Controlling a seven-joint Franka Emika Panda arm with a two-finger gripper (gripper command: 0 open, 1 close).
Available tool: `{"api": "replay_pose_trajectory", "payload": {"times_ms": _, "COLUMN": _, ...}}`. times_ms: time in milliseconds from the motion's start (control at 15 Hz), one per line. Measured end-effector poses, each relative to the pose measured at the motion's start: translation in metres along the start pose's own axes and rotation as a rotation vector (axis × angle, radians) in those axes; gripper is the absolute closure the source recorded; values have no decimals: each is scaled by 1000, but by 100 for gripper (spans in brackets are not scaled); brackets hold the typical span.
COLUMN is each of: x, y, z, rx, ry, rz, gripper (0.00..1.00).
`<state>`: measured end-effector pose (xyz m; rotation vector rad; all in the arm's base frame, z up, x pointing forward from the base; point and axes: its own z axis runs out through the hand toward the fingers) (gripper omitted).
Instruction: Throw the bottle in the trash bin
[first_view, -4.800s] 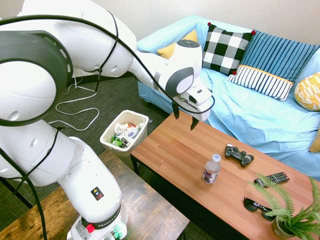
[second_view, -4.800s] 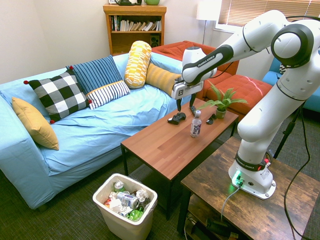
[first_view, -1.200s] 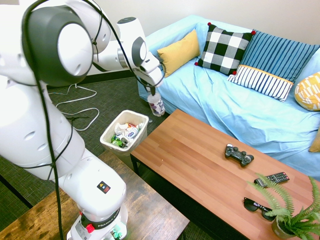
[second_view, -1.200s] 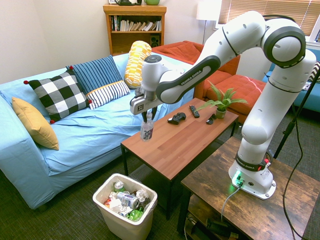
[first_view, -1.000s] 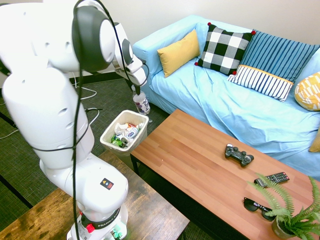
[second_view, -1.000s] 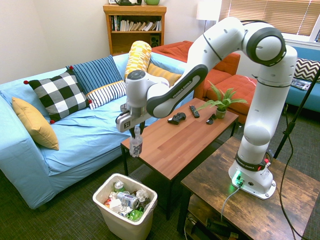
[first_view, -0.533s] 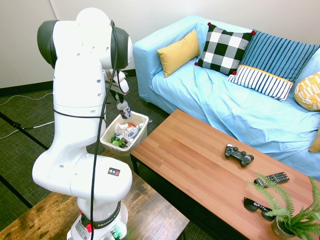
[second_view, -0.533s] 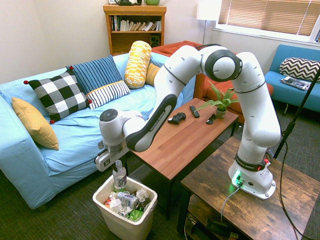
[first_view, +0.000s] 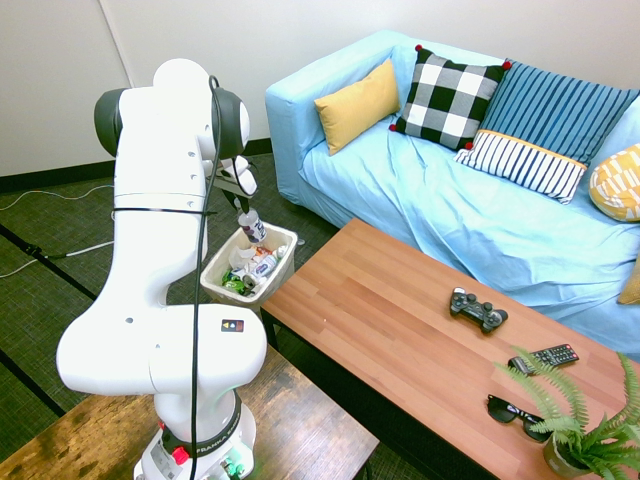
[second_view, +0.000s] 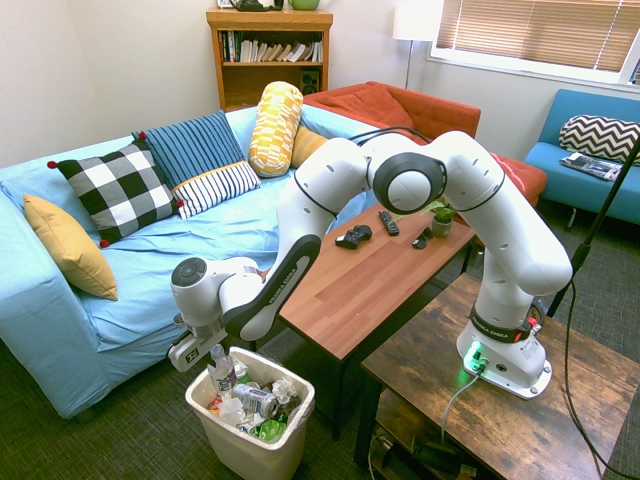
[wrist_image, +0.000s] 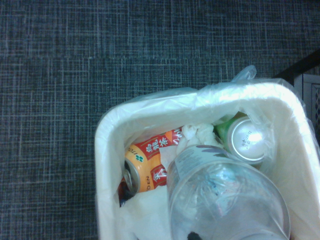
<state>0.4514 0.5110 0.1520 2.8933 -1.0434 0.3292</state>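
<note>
In the first outside view, you can see your gripper (first_view: 240, 204) holding the bottle (first_view: 251, 225) by its top, just above the bin (first_view: 283, 238). The bottle hangs tilted over the bin's far edge. The bin is full of cans and wrappers and stands on the floor near a corner of the bench (first_view: 360, 310). On the bench lie a game pad (first_view: 477, 308), a remote (first_view: 543, 357), dark glasses (first_view: 514, 415) and a plant (first_view: 585, 430), all well apart from the bin. In the second outside view, your gripper (second_view: 204, 346) is clenched on the bottle's (second_view: 220, 370) cap. The bottle hangs upright, and its bottom sits at about the level of the rim of the bin (second_view: 291, 432), on the side near the sofa (second_view: 140, 280). In the wrist view, you look straight down. The clear bottle (wrist_image: 225, 197) fills the near part of the picture, over the bin (wrist_image: 107, 150). Under it lie an orange can (wrist_image: 147, 165), a green can (wrist_image: 245, 137) and white paper.
</note>
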Motion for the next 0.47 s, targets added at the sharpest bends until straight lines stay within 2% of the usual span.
{"api": "replay_pose_trajectory", "payload": {"times_ms": 467, "x": -1, "y": 1, "z": 1, "rx": -4, "ry": 23, "rz": 0, "gripper": 0}}
